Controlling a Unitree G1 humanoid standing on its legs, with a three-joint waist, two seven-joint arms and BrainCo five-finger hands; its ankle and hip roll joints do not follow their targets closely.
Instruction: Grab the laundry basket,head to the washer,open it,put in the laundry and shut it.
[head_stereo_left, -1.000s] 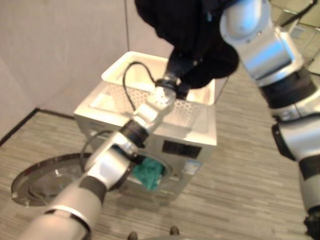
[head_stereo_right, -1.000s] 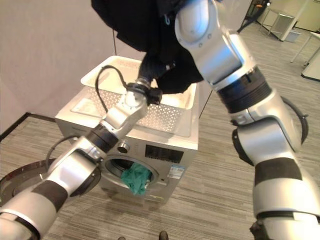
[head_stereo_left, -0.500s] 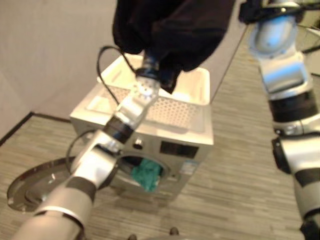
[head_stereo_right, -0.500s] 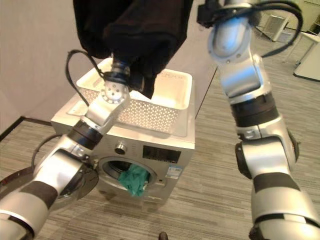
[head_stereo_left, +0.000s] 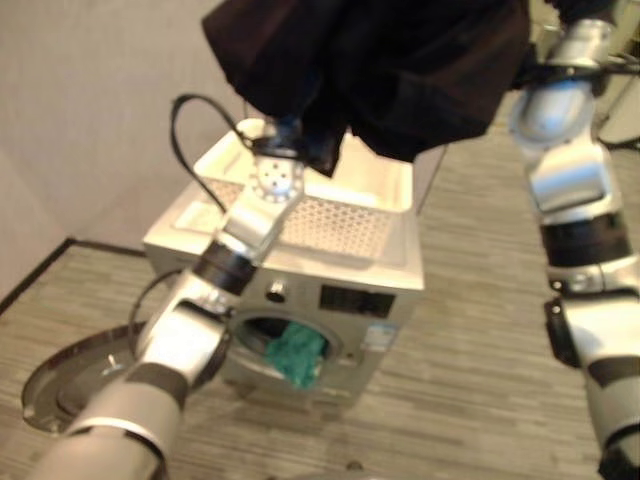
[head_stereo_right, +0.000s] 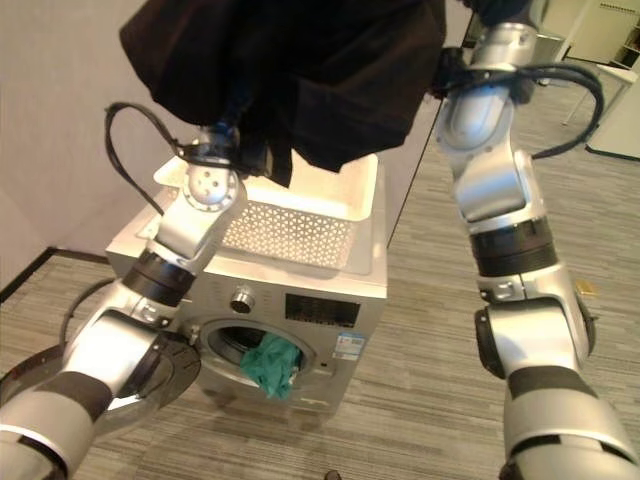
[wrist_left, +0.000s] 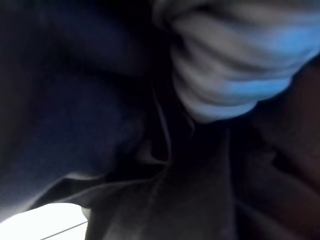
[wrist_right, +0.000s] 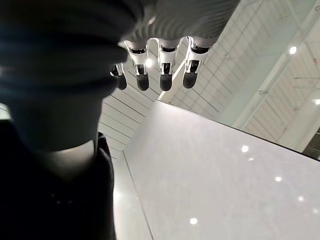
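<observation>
One washer (head_stereo_right: 300, 300), one white perforated laundry basket (head_stereo_right: 290, 225), and two bits of laundry I can count. The basket sits right on top of the washer, open side up, with its long axis running along the washer's width. The washer front has a dark display panel (head_stereo_right: 320, 310) beside a round knob (head_stereo_right: 240, 298). There's also a small sticker (head_stereo_right: 349, 347) just below that panel, and the print on all of it is too small to make out. The washer's round door (head_stereo_left: 60, 385) is swung wide open off to its left side. A teal cloth (head_stereo_right: 268, 365) hangs half out of the drum opening, drooping over the lower rim. The big black garment (head_stereo_right: 300, 60) is up in the air above the basket, spread wide side to side with its folds hanging toward the basket. The left hand (wrist_left: 235, 65) is buried in that black fabric above the washer's top, so I honestly can't tell what its grip is doing. The right hand (wrist_right: 165, 70) is raised high over the washer, its fingers straight and loose, holding nothing, with dark cloth bunched by its wrist.
</observation>
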